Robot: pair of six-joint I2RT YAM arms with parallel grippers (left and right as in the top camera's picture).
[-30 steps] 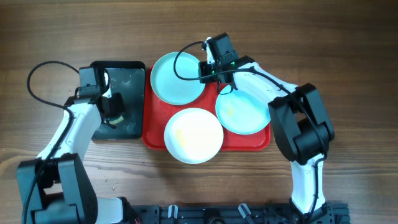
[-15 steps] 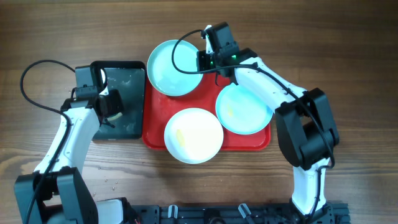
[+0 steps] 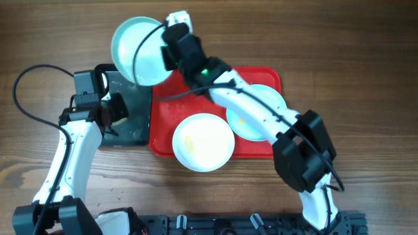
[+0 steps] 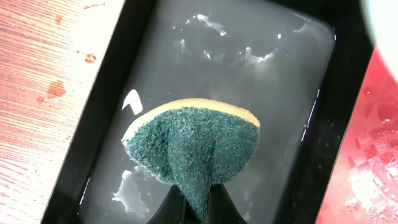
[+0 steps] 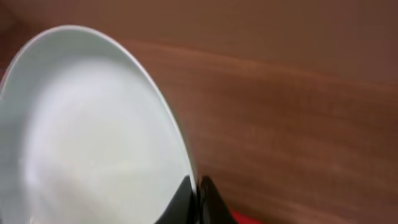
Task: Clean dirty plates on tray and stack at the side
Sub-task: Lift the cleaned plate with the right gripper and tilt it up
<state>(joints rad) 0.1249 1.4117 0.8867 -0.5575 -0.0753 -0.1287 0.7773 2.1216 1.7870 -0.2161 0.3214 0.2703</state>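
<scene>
The turquoise plate [image 3: 138, 49] hangs from your right gripper [image 5: 194, 191], whose jaws are clamped thin on its near rim. The plate's hollow face fills the left of the wrist view, with no smear that can be made out through the blur. From above, it is lifted clear of the red tray [image 3: 264, 73] and sits over the far corner of the black tray [image 3: 134, 130], partly over the bare table [image 3: 339, 39]. Your left gripper [image 4: 193, 204] is clenched on the green sponge [image 4: 193, 146], pinching its lower edge so the pad stands above the wet floor of the black tray. The sponge is near the lifted plate but apart from it. This looks like the start of the first cleaning: one plate is picked up and presented, and scrubbing has not begun. For the next move, bring the plate's face and the sponge together, preferably above the black tray so drips land there. Keep your hold on the rim firm, because the sponge's push may twist a plate held at one edge only. The white plate [image 3: 203, 141], with a yellowish smear, and the second turquoise plate [image 3: 243, 124], also smeared, wait on the red tray. The second one lies partly under your right arm.
</scene>
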